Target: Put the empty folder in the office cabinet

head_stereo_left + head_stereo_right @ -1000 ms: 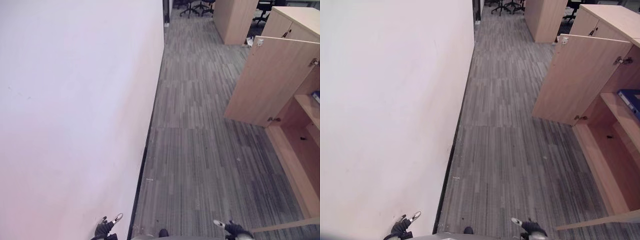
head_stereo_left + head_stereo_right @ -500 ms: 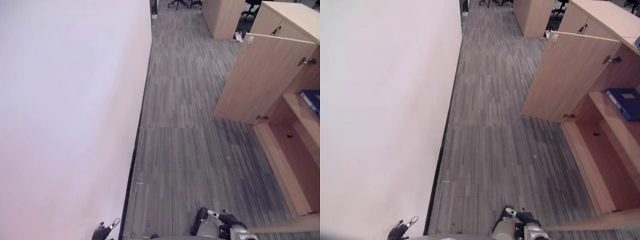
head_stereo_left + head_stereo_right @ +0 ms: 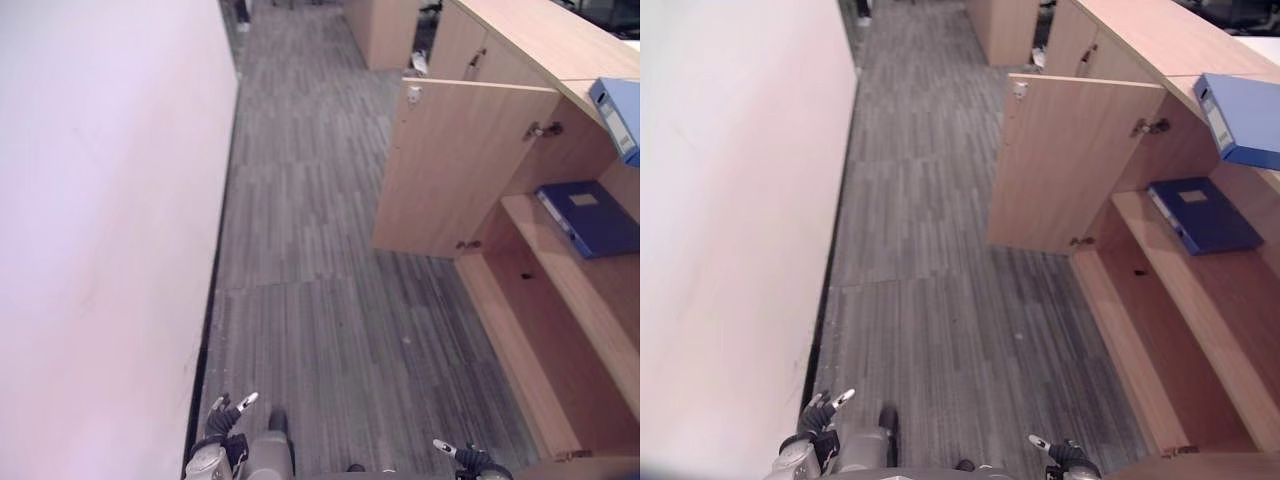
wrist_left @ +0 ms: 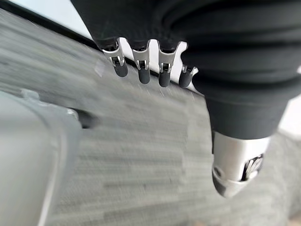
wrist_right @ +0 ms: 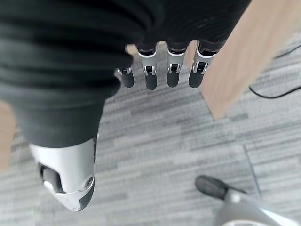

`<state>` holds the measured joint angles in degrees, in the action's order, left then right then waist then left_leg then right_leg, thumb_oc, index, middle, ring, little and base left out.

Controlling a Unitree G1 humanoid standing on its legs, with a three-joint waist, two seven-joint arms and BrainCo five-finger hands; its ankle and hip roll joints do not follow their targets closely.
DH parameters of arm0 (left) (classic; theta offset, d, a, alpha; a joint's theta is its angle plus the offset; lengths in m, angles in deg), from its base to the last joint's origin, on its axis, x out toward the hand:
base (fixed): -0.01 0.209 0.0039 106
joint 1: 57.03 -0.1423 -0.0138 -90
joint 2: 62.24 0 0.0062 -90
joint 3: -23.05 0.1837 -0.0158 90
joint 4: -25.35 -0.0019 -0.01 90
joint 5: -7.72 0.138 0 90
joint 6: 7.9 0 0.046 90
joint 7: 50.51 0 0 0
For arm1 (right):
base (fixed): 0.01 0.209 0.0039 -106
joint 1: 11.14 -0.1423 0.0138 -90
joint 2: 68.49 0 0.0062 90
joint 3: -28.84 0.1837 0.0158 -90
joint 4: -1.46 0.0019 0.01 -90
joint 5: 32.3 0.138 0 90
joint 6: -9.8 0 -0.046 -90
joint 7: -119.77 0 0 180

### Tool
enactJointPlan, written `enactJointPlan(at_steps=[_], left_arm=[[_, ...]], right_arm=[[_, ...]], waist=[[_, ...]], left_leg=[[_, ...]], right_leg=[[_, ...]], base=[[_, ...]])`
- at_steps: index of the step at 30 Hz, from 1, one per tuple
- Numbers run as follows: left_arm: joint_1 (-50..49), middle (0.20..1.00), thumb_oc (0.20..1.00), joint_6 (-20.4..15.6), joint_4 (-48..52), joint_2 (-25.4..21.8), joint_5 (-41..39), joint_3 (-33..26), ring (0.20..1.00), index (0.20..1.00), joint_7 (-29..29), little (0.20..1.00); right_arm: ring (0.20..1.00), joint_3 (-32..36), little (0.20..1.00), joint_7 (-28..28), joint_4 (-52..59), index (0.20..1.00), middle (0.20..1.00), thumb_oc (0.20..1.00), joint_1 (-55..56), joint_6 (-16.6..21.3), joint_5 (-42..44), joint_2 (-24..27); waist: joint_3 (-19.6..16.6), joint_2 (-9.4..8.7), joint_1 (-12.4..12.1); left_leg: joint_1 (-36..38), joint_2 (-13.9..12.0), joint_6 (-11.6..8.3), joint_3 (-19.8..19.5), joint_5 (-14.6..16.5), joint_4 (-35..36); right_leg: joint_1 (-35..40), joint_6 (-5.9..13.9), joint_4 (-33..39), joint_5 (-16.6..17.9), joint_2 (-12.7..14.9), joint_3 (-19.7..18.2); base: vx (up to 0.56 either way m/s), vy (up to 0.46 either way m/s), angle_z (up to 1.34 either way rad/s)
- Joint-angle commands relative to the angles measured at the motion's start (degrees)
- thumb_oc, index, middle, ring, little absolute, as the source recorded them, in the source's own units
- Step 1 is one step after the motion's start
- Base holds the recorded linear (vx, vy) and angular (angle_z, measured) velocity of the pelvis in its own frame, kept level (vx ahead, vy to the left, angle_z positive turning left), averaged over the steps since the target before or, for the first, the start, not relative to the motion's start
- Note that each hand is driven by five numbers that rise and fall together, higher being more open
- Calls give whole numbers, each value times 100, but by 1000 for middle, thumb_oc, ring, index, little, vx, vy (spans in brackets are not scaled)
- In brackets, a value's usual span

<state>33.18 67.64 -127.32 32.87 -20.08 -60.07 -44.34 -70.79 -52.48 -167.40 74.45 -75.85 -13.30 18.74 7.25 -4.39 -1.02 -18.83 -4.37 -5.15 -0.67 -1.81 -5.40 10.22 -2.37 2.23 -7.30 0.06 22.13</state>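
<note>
Two hands (image 4: pixel 150 66) (image 5: pixel 160 70) relaxed, empty; cabinet door (image 3: pixel 455 165) open, blue folder (image 3: pixel 590 215) shelved.

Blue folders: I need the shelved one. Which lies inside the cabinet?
The darker blue folder, flat on the open cabinet's shelf; the lighter blue folder sits on the cabinet top.

My left hand (image 3: pixel 228 418), silver fingers with dark tips under a dark ribbed cover, hangs low at my left side, fingers relaxed and slightly bent, thumb apart, holding nothing. My right hand (image 3: pixel 462 459), of the same build, hangs low at my right side, fingers likewise relaxed, thumb apart, also empty.
</note>
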Motion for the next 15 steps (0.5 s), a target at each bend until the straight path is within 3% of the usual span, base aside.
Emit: enactJointPlan(at_steps=[1, 4, 6, 7, 8, 9, 10, 11, 14, 15], left_arm=[[163, 1000, 1000, -327, 144, -259, -82, 178, 1000, 1000, 25, 1000], [179, 1000, 1000, -286, -66, -203, -152, 138, 1000, 1000, 18, 1000], [113, 1000, 1000, -264, -185, -162, -250, 24, 1000, 1000, -25, 1000], [83, 1000, 1000, -239, -412, -137, -196, -10, 1000, 1000, -40, 1000], [83, 1000, 1000, -240, -413, -138, -196, -10, 1000, 1000, -40, 1000], [66, 1000, 1000, -192, -592, -167, 99, 62, 1000, 1000, -51, 1000], [66, 1000, 1000, -193, -592, -169, 99, 63, 1000, 1000, -51, 1000], [16, 1000, 1000, -136, -545, -244, 207, 104, 1000, 1000, -94, 1000], [-11, 1000, 1000, -105, -529, -274, 278, 130, 1000, 1000, -90, 1000], [-28, 1000, 1000, -46, -594, -321, 414, 102, 1000, 1000, -92, 1000]], right_arm=[[1000, 65, 1000, 68, -7, 1000, 1000, 1000, -45, 66, -219, 137], [1000, 84, 1000, 17, -13, 1000, 1000, 1000, -48, 49, -263, 153], [1000, 162, 1000, -17, 0, 1000, 1000, 1000, -16, 48, -255, 117], [1000, 216, 1000, -34, 15, 1000, 1000, 1000, 11, 35, -221, 53], [1000, 216, 1000, -33, 16, 1000, 1000, 1000, 12, 35, -221, 52], [1000, 238, 1000, -73, 1, 1000, 1000, 1000, 21, 15, -215, -9], [1000, 238, 1000, -72, 2, 1000, 1000, 1000, 22, 15, -215, -11], [1000, 218, 1000, -88, 21, 1000, 1000, 1000, 121, -7, -214, -18], [1000, 176, 1000, -71, 82, 1000, 1000, 1000, 145, -6, -227, -40], [1000, 66, 1000, -69, 228, 1000, 1000, 1000, 185, 16, -317, -119]], waist=[[111, 142, -310], [11, 265, -371], [-125, 328, -430], [-270, 294, -450], [-272, 287, -461], [-390, 267, -429], [-391, 253, -444], [-393, 236, -340], [-345, 181, -331], [-286, 191, -324]], left_leg=[[500, -219, 130, -493, -106, 519], [549, -300, 64, -1013, -314, 936], [663, -209, 69, -1026, -439, 830], [805, -28, 197, -819, -423, 730], [806, -23, 201, -805, -420, 728], [1087, 282, 470, -498, -256, 737], [1089, 294, 477, -479, -254, 736], [1657, 863, 890, -295, -12, 842], [1956, 1073, 1007, -264, 141, 951], [2282, 1234, 1155, -130, 350, 1002]], right_leg=[[-382, 261, -886, -322, 495, -558], [-149, 440, -943, -445, 475, -1020], [-57, 580, -1059, -440, 615, -1125], [-159, 745, -1390, -253, 893, -1161], [-168, 749, -1401, -258, 903, -1173], [-407, 902, -2133, 170, 1299, -1143], [-426, 910, -2158, 158, 1318, -1165], [-792, 933, -3751, 1170, 1962, -1130], [-862, 974, -4242, 1296, 2186, -1154], [-1110, 988, -4780, 1324, 2452, -885]], base=[[393, 118, -94], [438, 222, -133], [571, 450, -97], [428, 394, -65], [538, 561, -57], [270, 304, -48], [622, 809, -29], [354, 514, -13], [326, 408, 34], [238, 318, 27]])
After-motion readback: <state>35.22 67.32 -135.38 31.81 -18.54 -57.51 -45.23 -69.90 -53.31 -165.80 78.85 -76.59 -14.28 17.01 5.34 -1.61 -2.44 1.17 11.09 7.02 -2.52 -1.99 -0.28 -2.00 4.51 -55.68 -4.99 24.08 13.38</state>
